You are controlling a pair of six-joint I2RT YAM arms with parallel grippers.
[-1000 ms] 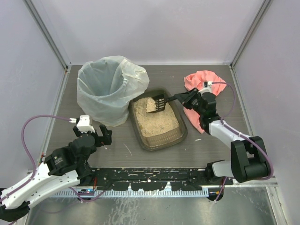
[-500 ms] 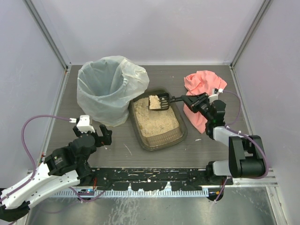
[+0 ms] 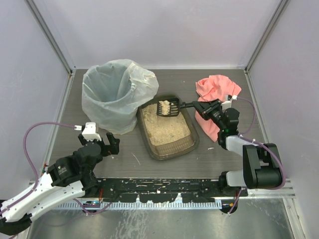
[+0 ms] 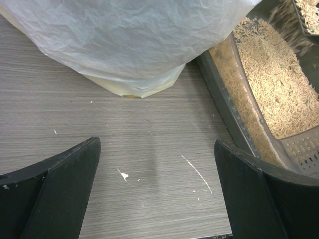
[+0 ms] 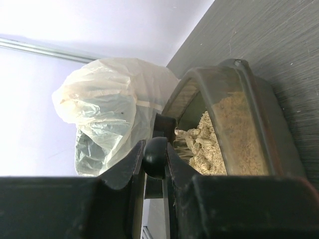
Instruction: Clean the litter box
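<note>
Two grippers logged. Right gripper: clamped on handle of black scoop, well right of bag-lined bin; holds litter-loaded scoop above far end of litter box. Litter box: just beside bin, on its right. Left gripper: fingers spread wide, empty, near side of bin. Pink cloth: well right of bin.

The litter box sits mid-table, its far left corner close against the bag-lined bin, which stands to its left and slightly behind. A cloth lies right of the box, toward the back. The scoop hangs over the box's far end, its handle running right into the right gripper, just in front of the cloth. The left gripper sits at the front left, before the bin.
</note>
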